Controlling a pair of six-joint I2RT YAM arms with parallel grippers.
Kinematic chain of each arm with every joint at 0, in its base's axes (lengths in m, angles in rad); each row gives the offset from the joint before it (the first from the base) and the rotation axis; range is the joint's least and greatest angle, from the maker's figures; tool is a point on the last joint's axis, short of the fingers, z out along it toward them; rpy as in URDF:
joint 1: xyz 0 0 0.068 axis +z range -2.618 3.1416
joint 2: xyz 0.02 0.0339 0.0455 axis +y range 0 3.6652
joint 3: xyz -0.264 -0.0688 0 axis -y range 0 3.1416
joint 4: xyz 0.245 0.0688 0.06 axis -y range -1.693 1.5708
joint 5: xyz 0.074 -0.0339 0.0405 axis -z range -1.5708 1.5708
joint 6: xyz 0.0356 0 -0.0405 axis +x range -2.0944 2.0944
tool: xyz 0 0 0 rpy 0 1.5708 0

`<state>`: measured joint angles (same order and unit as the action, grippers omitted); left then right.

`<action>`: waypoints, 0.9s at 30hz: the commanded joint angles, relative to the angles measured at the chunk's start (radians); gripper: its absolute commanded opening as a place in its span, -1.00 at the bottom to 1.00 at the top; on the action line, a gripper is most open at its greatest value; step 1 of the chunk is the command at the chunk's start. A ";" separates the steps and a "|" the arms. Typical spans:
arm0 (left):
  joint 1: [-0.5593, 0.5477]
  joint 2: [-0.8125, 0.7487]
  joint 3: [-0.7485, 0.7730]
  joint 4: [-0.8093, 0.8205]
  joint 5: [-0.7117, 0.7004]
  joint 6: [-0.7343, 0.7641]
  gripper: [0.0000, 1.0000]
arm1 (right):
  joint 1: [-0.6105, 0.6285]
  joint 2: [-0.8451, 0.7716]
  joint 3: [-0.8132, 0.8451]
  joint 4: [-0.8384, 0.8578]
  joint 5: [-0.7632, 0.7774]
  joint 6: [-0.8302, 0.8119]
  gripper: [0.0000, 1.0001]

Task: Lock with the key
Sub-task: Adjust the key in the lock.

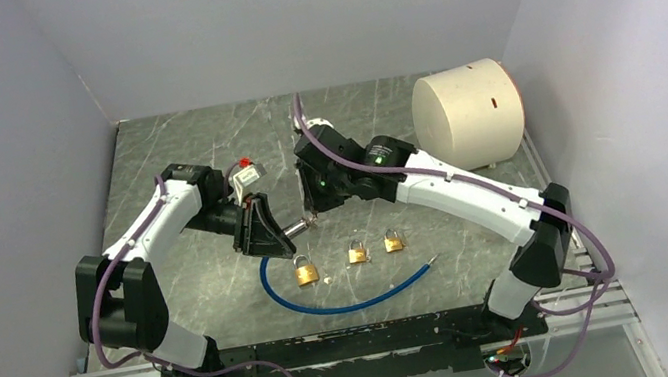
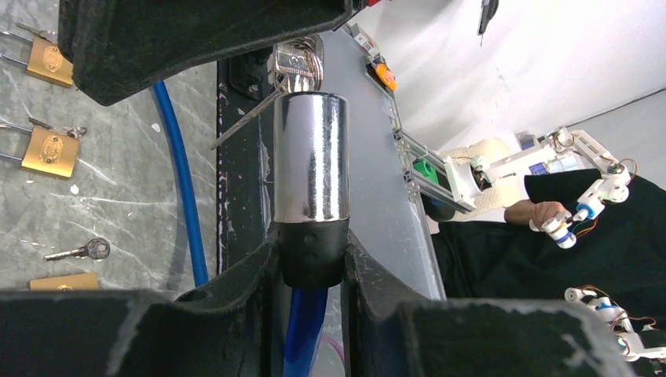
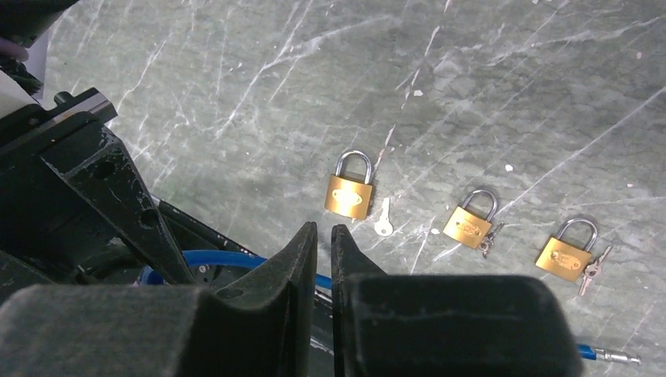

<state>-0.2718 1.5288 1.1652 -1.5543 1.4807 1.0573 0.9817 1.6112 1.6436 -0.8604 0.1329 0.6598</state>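
Our left claw [image 2: 312,255] grips the lock [image 2: 310,157] by its black collar, holding the chrome barrel above the tabletop [image 1: 173,153]. A bunch of keys [image 2: 298,61] sits at the lock's far end, right under our right claw [image 3: 323,236]. That claw's fingers stand nearly together, but we cannot tell whether they pinch the keys. The blue cable [image 1: 348,303] loops from the lock across the tabletop. Three padlocks [image 1: 357,254] lie in a row just below the lock, toward our bases, and the one nearest the lock has a loose key [image 3: 383,218] beside it.
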 commanded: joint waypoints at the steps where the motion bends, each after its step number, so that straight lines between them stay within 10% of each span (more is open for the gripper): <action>1: 0.002 -0.021 0.034 -0.123 0.191 0.044 -0.95 | 0.005 -0.062 -0.028 0.026 0.004 -0.013 -0.67; 16: 0.003 -0.032 0.037 -0.124 0.192 0.038 -0.95 | -0.254 -0.377 -0.357 0.329 -0.129 0.067 -0.09; 27: 0.002 -0.018 0.054 -0.124 0.189 0.034 -0.95 | -0.220 -0.494 -0.582 0.800 -0.524 0.047 -0.35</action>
<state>-0.2707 1.5288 1.1831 -1.5547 1.5066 1.0569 0.7330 1.1271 1.0695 -0.2859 -0.2321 0.7265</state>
